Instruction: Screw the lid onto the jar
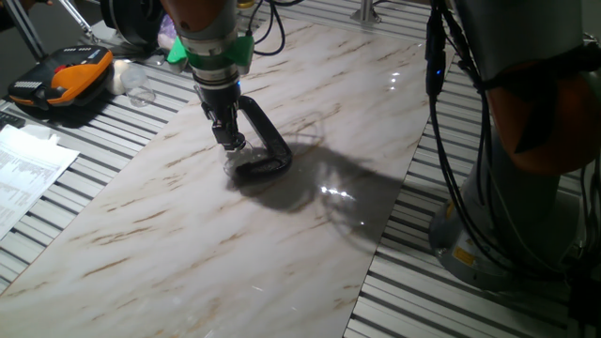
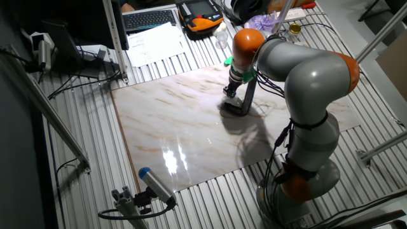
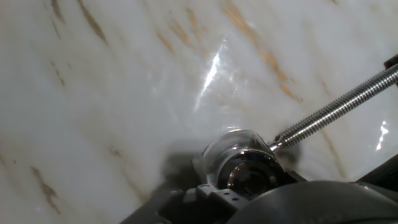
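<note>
The jar (image 1: 235, 162) is small clear glass and stands on the marble slab (image 1: 188, 235), held in the black C-clamp (image 1: 269, 150). In the hand view the jar (image 3: 222, 148) sits against the tip of the clamp's threaded screw (image 3: 336, 107). A round silvery lid (image 3: 249, 177) sits right over the jar's mouth, between my fingers. My gripper (image 1: 229, 143) points straight down onto the jar's top and looks shut on the lid. It also shows in the other fixed view (image 2: 231, 94), beside the clamp (image 2: 245, 102). The lid is too small to make out in the fixed views.
An orange-and-black device (image 1: 61, 80), another clear glass vessel (image 1: 141, 94) and papers (image 1: 23, 164) lie off the slab's left edge on the slatted table. The arm's base (image 1: 526, 197) stands to the right. A blue-tipped camera is mounted on a post near the slab's front.
</note>
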`<act>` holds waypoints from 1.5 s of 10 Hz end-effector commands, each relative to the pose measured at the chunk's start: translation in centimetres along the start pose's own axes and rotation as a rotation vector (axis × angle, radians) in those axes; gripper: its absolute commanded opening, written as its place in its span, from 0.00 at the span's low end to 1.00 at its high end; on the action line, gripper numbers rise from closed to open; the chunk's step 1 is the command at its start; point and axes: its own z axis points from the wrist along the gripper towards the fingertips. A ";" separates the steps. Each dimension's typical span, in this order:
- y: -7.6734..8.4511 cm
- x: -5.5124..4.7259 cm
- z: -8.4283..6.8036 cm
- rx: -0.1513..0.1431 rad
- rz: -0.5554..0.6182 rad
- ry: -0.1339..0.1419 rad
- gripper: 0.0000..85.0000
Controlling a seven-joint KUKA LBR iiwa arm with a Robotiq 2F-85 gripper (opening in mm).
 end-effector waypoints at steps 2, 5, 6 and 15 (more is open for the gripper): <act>-0.1 0.0 0.1 -0.003 0.003 -0.005 0.80; -0.1 0.1 0.5 -0.005 -0.003 0.006 0.80; -0.1 0.1 0.6 -0.002 -0.003 0.005 0.80; -0.1 0.2 1.3 0.013 0.032 -0.007 0.80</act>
